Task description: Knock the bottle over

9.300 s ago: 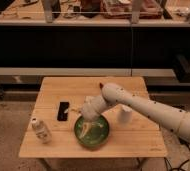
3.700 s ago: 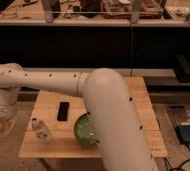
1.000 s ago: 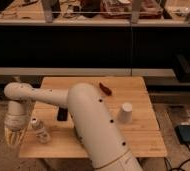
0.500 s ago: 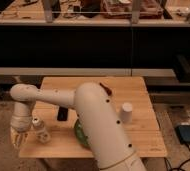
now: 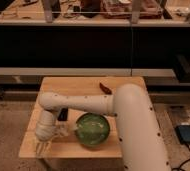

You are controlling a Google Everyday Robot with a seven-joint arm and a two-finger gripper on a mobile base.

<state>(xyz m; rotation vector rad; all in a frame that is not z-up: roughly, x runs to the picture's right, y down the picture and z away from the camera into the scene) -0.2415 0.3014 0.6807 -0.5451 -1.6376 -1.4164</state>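
Note:
My gripper (image 5: 41,145) hangs at the front left edge of the wooden table (image 5: 83,84), at the end of my white arm (image 5: 78,104), which bends across the table's middle. A small pale shape (image 5: 63,131) sits low on the table between the gripper's wrist and the green bowl. It looks like the bottle, but I cannot tell whether it stands or lies. It is right beside the wrist, just right of the gripper.
A green bowl (image 5: 92,129) sits at the table's front middle. A black phone (image 5: 63,114) lies behind the pale shape, partly under my arm. A small red object (image 5: 106,88) lies near the back edge. My arm hides the table's right side.
The gripper has swept down and right over the spot where the bottle stood at the left. The bottle no longer stands there. A pale shape now sits nearer the bowl.

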